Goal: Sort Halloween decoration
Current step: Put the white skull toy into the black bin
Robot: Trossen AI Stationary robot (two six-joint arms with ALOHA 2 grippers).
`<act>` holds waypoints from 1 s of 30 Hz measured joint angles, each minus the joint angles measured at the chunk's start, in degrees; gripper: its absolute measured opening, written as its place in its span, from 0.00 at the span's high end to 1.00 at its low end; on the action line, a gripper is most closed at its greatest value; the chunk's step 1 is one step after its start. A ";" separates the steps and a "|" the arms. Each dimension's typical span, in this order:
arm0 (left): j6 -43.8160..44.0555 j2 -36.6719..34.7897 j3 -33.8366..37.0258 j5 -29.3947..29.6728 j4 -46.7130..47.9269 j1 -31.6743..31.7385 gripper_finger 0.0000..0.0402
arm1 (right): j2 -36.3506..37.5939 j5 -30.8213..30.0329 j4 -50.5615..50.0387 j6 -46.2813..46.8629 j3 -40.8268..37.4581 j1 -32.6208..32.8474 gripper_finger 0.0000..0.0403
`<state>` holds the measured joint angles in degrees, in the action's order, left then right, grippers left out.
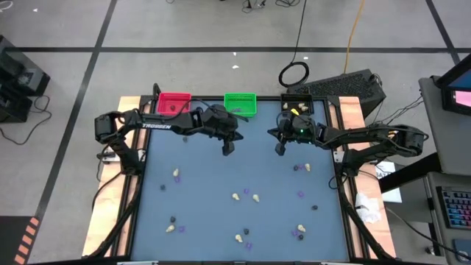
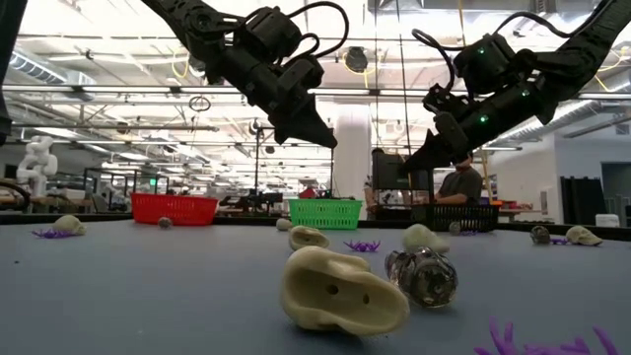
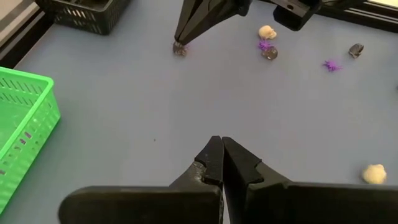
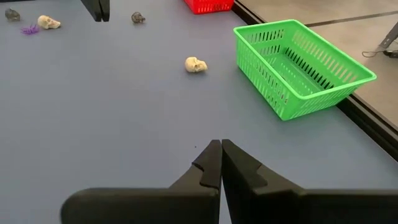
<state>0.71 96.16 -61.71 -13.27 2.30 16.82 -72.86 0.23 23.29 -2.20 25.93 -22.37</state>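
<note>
While both pincers hang clenched and empty near the green bin point(image 1: 240, 104), most sorting is left. The left gripper point(image 1: 227, 148) and right gripper point(image 1: 280, 149) hold nothing. The Halloween decoration point(image 1: 246, 196) lies scattered on the table point(image 1: 206, 184), far from the green bin: about seven cream lumps, seven dark lumps, six purple bits.

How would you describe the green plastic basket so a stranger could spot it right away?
Look along the far edge of the blue-grey table, beyond the two arms. Three bins stand there, and the green slatted plastic basket is the middle one, between the red bin and the black bin.
</note>
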 joint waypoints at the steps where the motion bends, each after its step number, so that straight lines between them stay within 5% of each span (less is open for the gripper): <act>1: 0.01 0.00 0.02 0.02 -0.01 -0.01 1.00 | 0.00 0.02 0.00 0.00 0.00 0.00 1.00; 25: -0.97 0.02 0.06 0.04 -0.04 -0.08 1.00 | 0.00 0.03 -0.52 0.04 -0.02 -0.01 1.00; 30: -1.38 0.02 1.61 3.67 -2.62 -1.22 1.00 | 0.00 0.00 -1.03 0.04 -0.07 0.00 1.00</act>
<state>-0.67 96.18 -60.10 -9.60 -0.32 15.60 -72.86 0.23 22.26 -2.15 25.87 -22.37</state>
